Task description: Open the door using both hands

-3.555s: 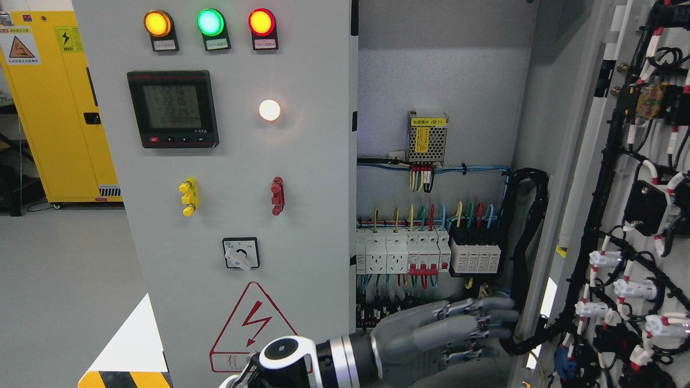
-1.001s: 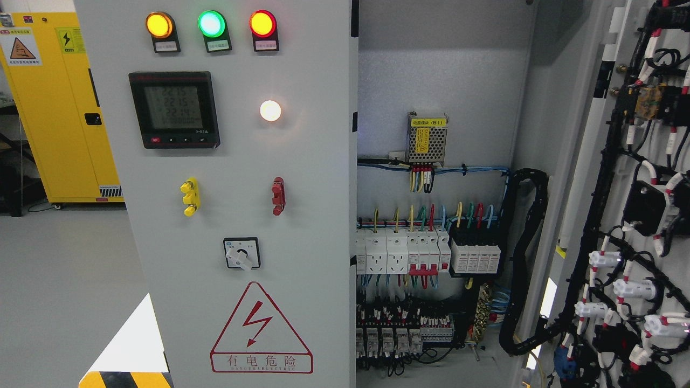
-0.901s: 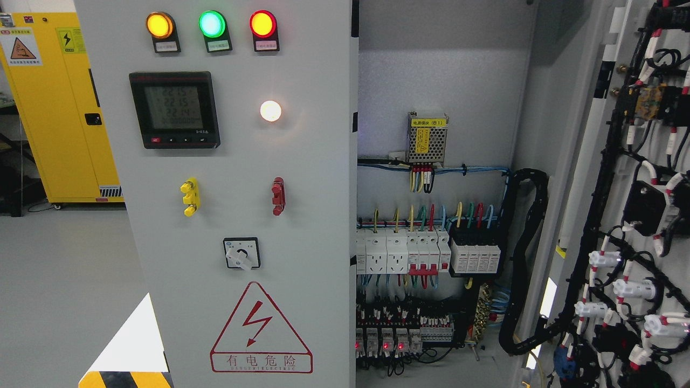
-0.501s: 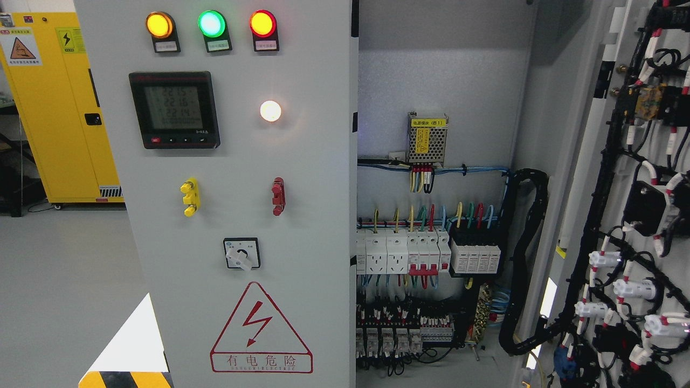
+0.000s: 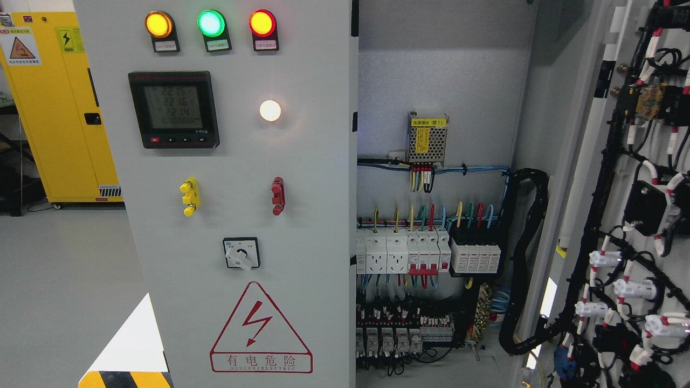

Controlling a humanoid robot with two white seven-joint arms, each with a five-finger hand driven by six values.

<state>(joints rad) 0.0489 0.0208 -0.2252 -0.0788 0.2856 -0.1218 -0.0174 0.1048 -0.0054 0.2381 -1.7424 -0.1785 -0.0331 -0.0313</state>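
Grey sheet steel fills your view, and neither robot hand shows anywhere in it, so you cannot tell how their fingers stand or what they hold. The right-hand door (image 5: 636,205) of the electrical cabinet (image 5: 442,70) stands swung wide at the picture's right, its inner face towards you, strung with black cable looms and white connectors banded in red. The left-hand door (image 5: 312,161) is shut and faces you flat. On it you see three lit lamps in a row along the top, amber (image 5: 158,24), green (image 5: 211,23) and red (image 5: 262,22), each over a small label too fine to read. Below sits a black digital meter (image 5: 173,109) whose three rows of figures read roughly 221.5, 221.6, 221.4, with a glowing white lamp (image 5: 270,110) to its right. Lower down come a yellow handle (image 5: 189,197), a red handle (image 5: 277,195) and a rotary selector switch (image 5: 241,254). At the bottom a red warning triangle (image 5: 261,328) with a lightning bolt carries the words 有电危险. Inside the opened half you see a perforated power supply (image 5: 427,138) with a yellow label ending in (B1), and under it a row of white circuit breakers (image 5: 401,250) fed by coloured wires. A yellow safety cabinet (image 5: 59,108) stands in the background at far left.
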